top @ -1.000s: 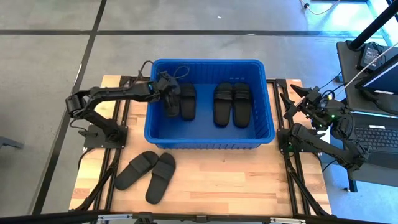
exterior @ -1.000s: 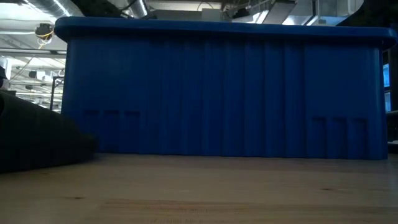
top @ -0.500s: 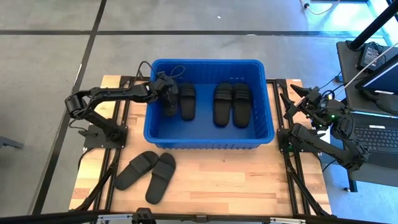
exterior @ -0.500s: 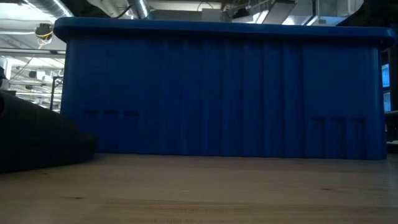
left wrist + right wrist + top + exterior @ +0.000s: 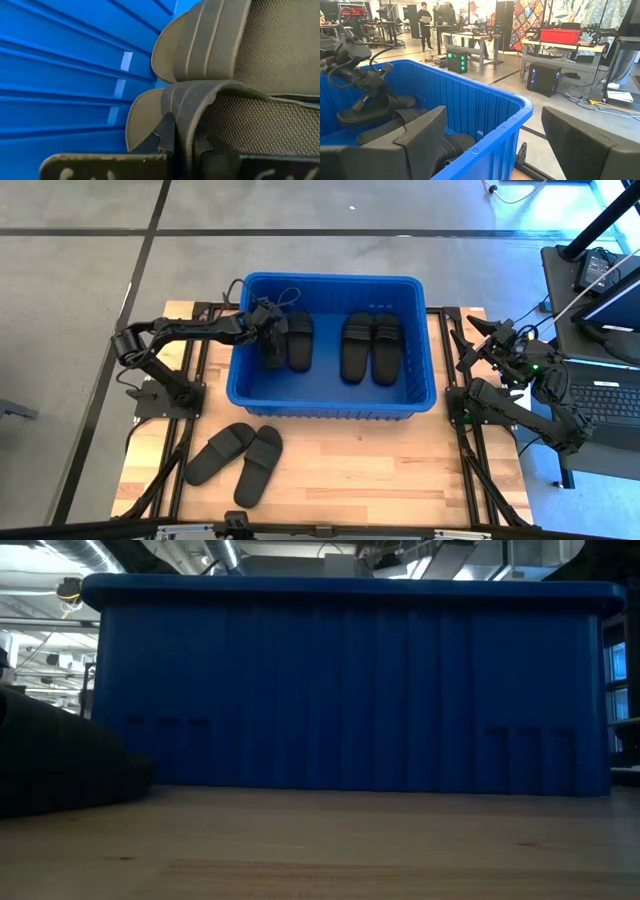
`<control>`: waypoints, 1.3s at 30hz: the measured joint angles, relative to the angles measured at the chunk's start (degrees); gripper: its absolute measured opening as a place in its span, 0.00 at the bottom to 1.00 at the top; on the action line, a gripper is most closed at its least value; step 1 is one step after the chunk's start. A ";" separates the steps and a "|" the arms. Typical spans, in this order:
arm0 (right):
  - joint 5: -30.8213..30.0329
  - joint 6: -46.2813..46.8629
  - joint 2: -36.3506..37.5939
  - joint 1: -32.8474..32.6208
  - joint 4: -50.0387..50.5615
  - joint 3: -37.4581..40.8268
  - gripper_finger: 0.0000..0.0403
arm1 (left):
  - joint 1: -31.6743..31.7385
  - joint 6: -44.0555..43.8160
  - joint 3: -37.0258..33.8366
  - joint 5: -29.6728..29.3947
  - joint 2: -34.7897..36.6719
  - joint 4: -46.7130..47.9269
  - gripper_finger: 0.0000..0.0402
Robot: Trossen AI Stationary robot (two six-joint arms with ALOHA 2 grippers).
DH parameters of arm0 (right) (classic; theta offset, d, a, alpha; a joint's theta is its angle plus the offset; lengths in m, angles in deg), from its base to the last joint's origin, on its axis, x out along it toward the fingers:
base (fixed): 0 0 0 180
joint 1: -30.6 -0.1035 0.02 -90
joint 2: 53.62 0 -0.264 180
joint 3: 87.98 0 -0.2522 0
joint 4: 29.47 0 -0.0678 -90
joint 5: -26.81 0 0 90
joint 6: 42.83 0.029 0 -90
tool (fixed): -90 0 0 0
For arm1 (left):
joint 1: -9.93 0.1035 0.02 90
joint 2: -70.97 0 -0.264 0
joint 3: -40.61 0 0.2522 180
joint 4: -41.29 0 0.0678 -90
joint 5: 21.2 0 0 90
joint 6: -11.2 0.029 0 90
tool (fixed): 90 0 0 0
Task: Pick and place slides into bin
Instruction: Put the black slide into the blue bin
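The blue bin [image 5: 330, 400] stands at the middle of the table, filling the low view [image 5: 340, 690]. Inside it at the right lie two black slides [image 5: 372, 348] side by side on their soles. At the bin's left, one slide [image 5: 300, 340] lies flat, and beside it my left gripper [image 5: 268, 330] is shut on another slide [image 5: 273, 352]. Two more slides [image 5: 240, 460] rest on the wood in front of the bin. My right gripper [image 5: 480, 338] waits open off the bin's right side. My left gripper pinches the slide's wide strap [image 5: 186, 120] between its two fingers [image 5: 164, 134], one inside the strap's arch and one outside. It comes slanting down from the table's left over the bin's wall. Whether the sole touches the bin's floor I cannot tell.
The bin's left wall [image 5: 60, 75] stands close by my left gripper. The right wrist view shows the bin's rim [image 5: 485, 142] near the open fingers and a workshop with a person behind. A laptop [image 5: 610, 395] sits right of the table.
My left gripper has sunk lower into the bin with the slide, staying shut, close beside the slide that lies flat. The bin has shifted a little toward the table's left.
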State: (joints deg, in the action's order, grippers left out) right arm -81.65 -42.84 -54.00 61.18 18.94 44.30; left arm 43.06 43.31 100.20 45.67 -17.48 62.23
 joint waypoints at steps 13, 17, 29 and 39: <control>0.00 -0.02 0.00 -0.01 0.02 0.02 0.81 | 0.13 3.96 0.04 -1.50 -0.17 1.33 0.07; 0.00 -0.01 0.00 0.00 0.01 0.02 0.81 | 0.15 2.72 0.00 -1.80 -0.20 0.76 0.05; 0.00 0.00 0.00 0.00 0.00 0.02 0.81 | -0.14 2.88 0.85 -2.11 0.00 -0.29 0.10; 0.00 -0.02 0.00 0.00 0.01 0.02 0.81 | -0.14 2.89 0.90 -3.77 0.02 -0.25 0.30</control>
State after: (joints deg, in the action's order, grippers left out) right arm -81.65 -42.86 -54.00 61.18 18.96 44.33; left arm 42.92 46.21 101.09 41.90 -17.45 61.97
